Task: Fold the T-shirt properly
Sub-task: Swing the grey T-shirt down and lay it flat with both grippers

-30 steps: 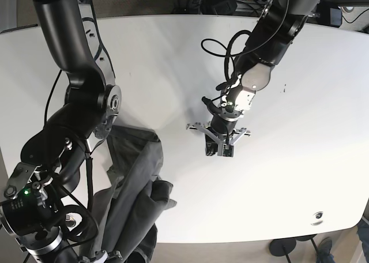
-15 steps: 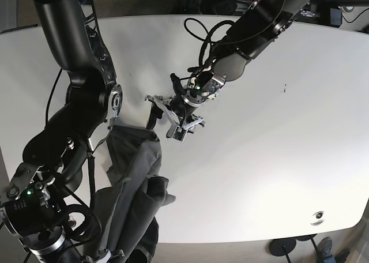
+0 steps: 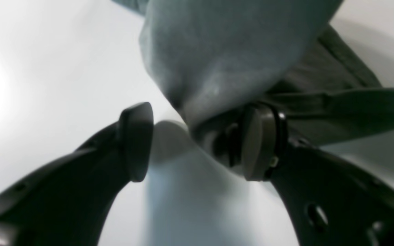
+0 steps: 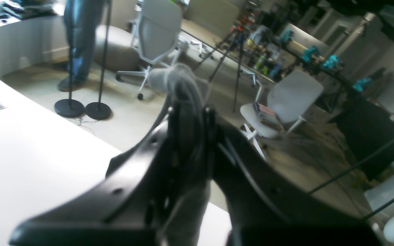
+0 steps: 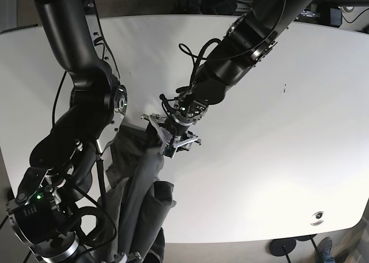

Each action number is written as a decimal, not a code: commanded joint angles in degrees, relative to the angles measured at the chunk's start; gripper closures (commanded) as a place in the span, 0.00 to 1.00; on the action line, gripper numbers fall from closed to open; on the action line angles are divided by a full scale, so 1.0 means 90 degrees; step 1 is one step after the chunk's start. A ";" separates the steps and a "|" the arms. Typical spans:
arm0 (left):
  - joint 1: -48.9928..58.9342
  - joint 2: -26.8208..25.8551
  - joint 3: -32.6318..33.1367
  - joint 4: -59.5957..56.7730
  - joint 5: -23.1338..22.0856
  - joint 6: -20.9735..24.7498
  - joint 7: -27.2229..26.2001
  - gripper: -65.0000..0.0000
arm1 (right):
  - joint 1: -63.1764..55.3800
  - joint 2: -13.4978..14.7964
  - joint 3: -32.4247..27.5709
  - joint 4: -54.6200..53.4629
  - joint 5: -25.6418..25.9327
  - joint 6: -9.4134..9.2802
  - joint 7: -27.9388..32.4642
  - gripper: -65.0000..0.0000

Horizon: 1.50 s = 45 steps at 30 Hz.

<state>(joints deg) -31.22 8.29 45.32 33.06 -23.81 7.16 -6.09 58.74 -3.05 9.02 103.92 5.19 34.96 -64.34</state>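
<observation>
The grey T-shirt [image 5: 138, 182] lies bunched in a long strip at the front left of the white table [image 5: 265, 171]. My left gripper [image 5: 167, 141] is at the shirt's far corner. In the left wrist view the left gripper [image 3: 197, 143] is open, and a fold of the T-shirt [image 3: 217, 54] hangs between its jaws, touching the right pad [image 3: 255, 143]. My right gripper [image 4: 190, 112] is shut on a bunch of the T-shirt [image 4: 180, 77] and holds it up past the table's front edge. In the base view the right gripper [image 5: 122, 256] sits at the bottom.
The right arm's large black links [image 5: 86, 119] stand over the shirt's left side. A small dark fitting [image 5: 316, 215] sits at the front right and a black mark [image 5: 283, 89] at the right. Office chairs [image 4: 286, 99] and stands [image 4: 70, 107] stand beyond the table.
My left arm has swung left from the middle of the table to the shirt's far corner, with its gripper open around the fabric. The shirt strip has shifted slightly.
</observation>
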 commanded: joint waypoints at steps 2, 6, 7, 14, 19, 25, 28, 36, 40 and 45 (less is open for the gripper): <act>-0.0169 0.0078 0.0019 0.0063 0.0023 0.0216 -0.0042 0.69 | 0.0247 0.0021 0.0029 0.0092 0.0053 -0.0011 0.0218 0.97; -0.0169 -0.0028 -0.0313 0.0073 0.0013 0.0225 0.0027 0.98 | 0.0247 0.0021 0.0039 0.0092 0.0053 -0.0011 0.0218 0.97; -0.0160 -0.0116 -0.0508 0.0102 0.0004 0.0225 0.0066 0.99 | 0.0247 0.0031 0.0058 0.0092 0.0043 -0.0011 0.0218 0.97; 0.0358 -0.1327 -0.1758 0.1753 -0.0035 0.0206 0.0427 1.00 | -0.0007 0.0324 0.0371 0.0073 0.0043 -0.0011 0.0218 0.97; 0.1052 -0.2177 -0.2794 0.3794 -0.0026 0.0206 0.1277 1.00 | -0.0544 0.0695 0.0380 0.0063 0.0043 -0.0011 0.0452 0.97; 0.1208 -0.3115 -0.4122 0.5514 -0.0026 0.0196 0.2342 1.00 | -0.0935 0.0705 0.0351 -0.1061 0.0043 -0.0178 0.1459 0.97; 0.0446 -0.3574 -0.4415 0.5787 -0.0026 -0.0087 0.2830 1.00 | -0.0456 0.0773 0.0302 -0.2047 0.0053 -0.0705 0.2230 0.97; -0.1400 -0.4091 -0.5392 0.5992 -0.0026 -0.1504 0.4393 1.00 | 0.0658 0.0998 0.0361 -0.2907 0.0112 -0.0764 0.2474 0.97; -0.0687 -0.4091 -0.5392 0.6578 -0.0035 -0.1543 0.4374 1.00 | -0.0661 0.1027 0.0361 -0.1813 0.0063 -0.0764 0.2357 0.97; 0.1266 -0.3935 -0.5773 0.7467 -0.0026 -0.2138 0.4364 1.00 | -0.3064 0.1135 0.0468 -0.0328 0.0112 -0.0764 0.2084 0.97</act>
<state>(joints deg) -17.54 -26.13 -6.31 99.26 -24.03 -12.78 35.09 28.67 6.50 13.32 99.83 5.89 28.53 -47.20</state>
